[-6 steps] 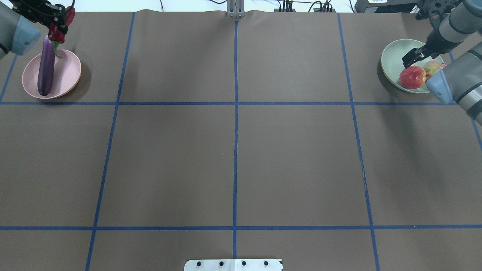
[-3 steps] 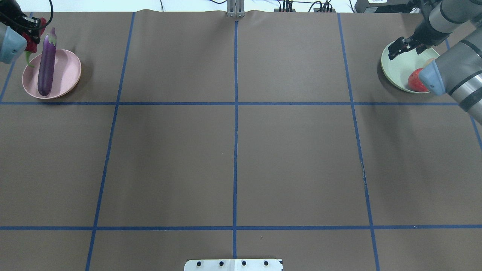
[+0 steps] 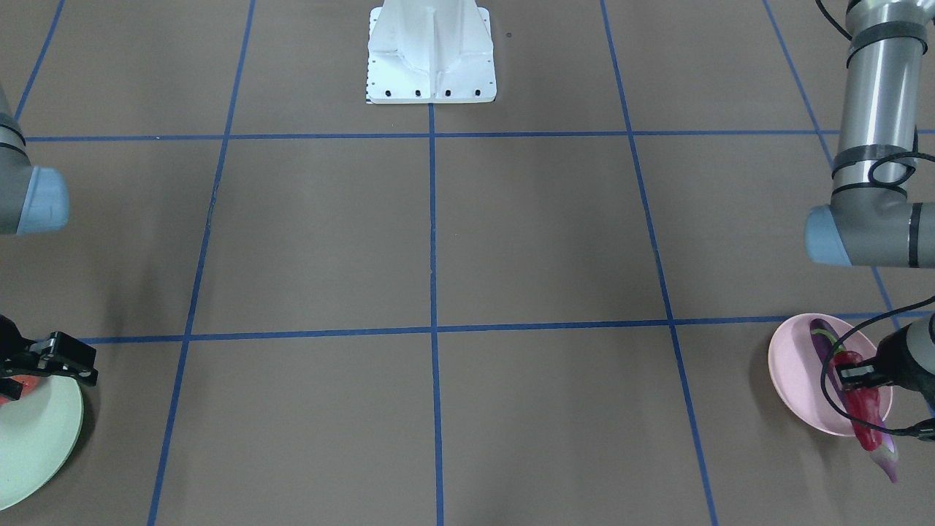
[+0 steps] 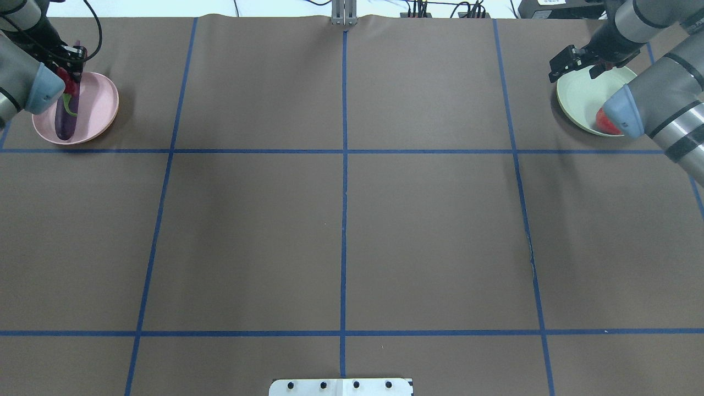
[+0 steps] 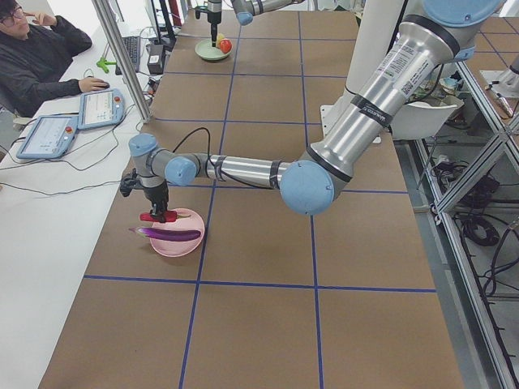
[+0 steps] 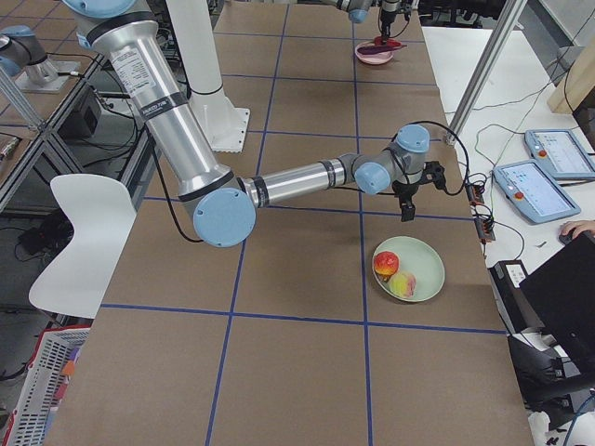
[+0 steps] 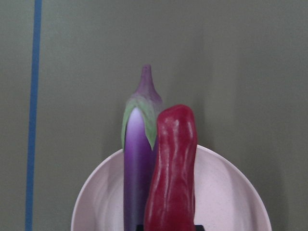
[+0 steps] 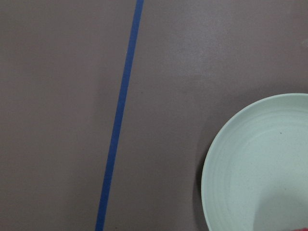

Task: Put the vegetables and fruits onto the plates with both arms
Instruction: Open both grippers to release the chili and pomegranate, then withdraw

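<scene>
Your left gripper (image 3: 856,378) is clamped on the red chili pepper (image 7: 171,187) and holds it low over the pink plate (image 4: 99,104), which sits near the table's far left corner. The chili runs lengthwise along the eggplant (image 7: 138,159). The eggplant lies across the plate, and its green-capped end juts past the rim toward the far edge. You cannot tell from these views whether the chili is touching the eggplant or hanging just above it.

Your right gripper (image 4: 562,62) is near the far right corner, over bare table just off the rim of the green plate (image 4: 577,99). Its fingers are parted and there is nothing between them. The peach (image 6: 403,284) and the pomegranate-like fruit (image 6: 386,265) sit on that plate, right against each other, in the part of the dish toward the robot and the right edge. In the overhead view the right arm's elbow covers the peach and most of the red fruit.
</scene>
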Robot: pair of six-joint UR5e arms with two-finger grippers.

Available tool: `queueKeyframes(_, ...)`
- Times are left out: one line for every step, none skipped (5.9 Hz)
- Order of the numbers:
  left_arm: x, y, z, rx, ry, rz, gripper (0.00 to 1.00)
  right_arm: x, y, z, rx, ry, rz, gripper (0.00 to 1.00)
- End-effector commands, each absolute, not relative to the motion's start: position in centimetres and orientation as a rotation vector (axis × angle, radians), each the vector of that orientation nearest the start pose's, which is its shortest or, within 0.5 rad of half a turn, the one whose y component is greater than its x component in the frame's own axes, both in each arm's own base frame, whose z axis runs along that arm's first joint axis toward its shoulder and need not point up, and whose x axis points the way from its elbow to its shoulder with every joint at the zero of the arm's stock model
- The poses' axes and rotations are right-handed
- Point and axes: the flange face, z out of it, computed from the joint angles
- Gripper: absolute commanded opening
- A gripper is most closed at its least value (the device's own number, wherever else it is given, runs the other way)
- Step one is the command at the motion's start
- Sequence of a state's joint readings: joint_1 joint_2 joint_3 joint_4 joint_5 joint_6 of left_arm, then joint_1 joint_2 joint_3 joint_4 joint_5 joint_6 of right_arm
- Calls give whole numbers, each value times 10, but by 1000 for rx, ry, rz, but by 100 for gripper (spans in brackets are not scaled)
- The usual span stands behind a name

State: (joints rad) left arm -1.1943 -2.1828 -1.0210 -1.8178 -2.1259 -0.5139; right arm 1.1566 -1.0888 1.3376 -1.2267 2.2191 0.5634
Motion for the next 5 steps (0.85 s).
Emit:
queueKeyframes(225, -713, 556, 0, 619, -34, 0, -226, -676, 434, 206, -841, -25, 100)
queueKeyframes(232, -708, 560, -9, 618, -25, 0, -231, -674, 426, 206, -851, -14, 100)
queueKeyframes(234, -704, 563, -13, 623, -14, 40, -232, -674, 422, 198, -856, 4, 100)
queueKeyframes(234, -703, 553, 10, 628, -1, 99, -232, -673, 422, 187, -852, 7, 100)
queueKeyframes(230, -703, 538, 28, 640, 5, 100, -226, -663, 403, 147, -838, 24, 100)
